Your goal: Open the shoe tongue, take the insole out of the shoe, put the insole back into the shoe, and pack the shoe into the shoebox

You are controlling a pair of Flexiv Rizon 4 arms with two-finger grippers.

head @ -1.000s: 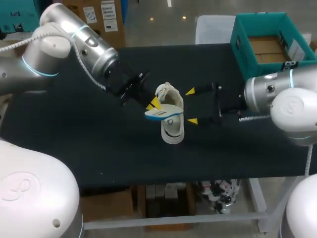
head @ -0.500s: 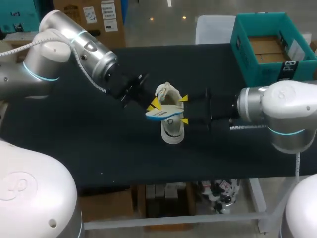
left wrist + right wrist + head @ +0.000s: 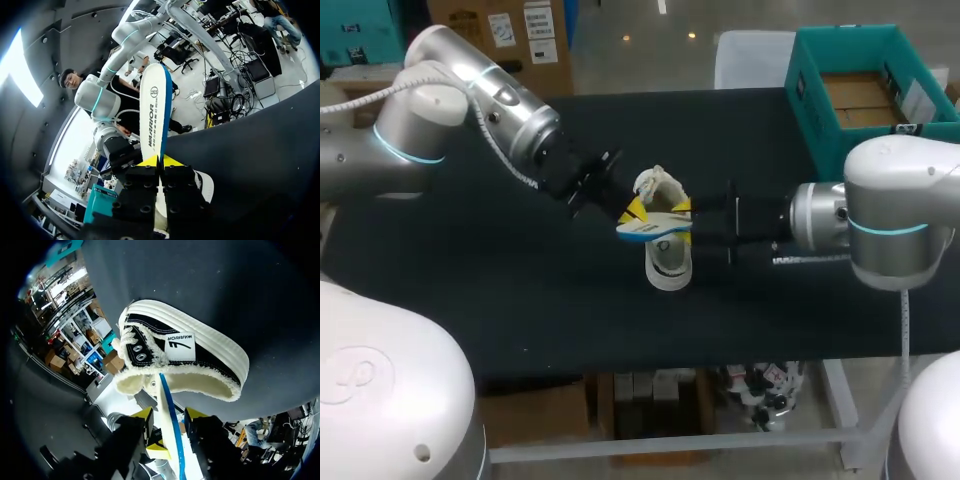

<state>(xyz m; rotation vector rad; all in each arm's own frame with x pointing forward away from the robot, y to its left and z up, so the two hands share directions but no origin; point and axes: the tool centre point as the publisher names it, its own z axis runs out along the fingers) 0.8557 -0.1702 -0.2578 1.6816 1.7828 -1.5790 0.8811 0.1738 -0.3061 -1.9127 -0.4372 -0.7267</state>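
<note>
The insole (image 3: 655,229) is out of the shoe (image 3: 668,262) and is held just above its opening, near the middle of the table (image 3: 520,290). It is clenched at one end by the left gripper (image 3: 633,212), which comes in from 10 o'clock. In the left wrist view both yellow tips are pressed on it from two sides, and its length runs out ahead of them.

The right gripper (image 3: 682,215), brought in from 3 o'clock, is closing on the insole. In the right wrist view its fingers (image 3: 144,416) stand on either side of the insole's edge, and a narrow gap can be made out on each side.

This placing is judged to prepare a second grip. A thin, bendy insole held at one end only is likely to droop, and with both ends held it could be steered into the opening more surely. The shoe stands on the table with its toe toward 12 o'clock, so the opening is left free beneath the insole.

The box (image 3: 807,110) stands at 2 o'clock from the shoe, well apart. Packing is judged not yet begun.
</note>
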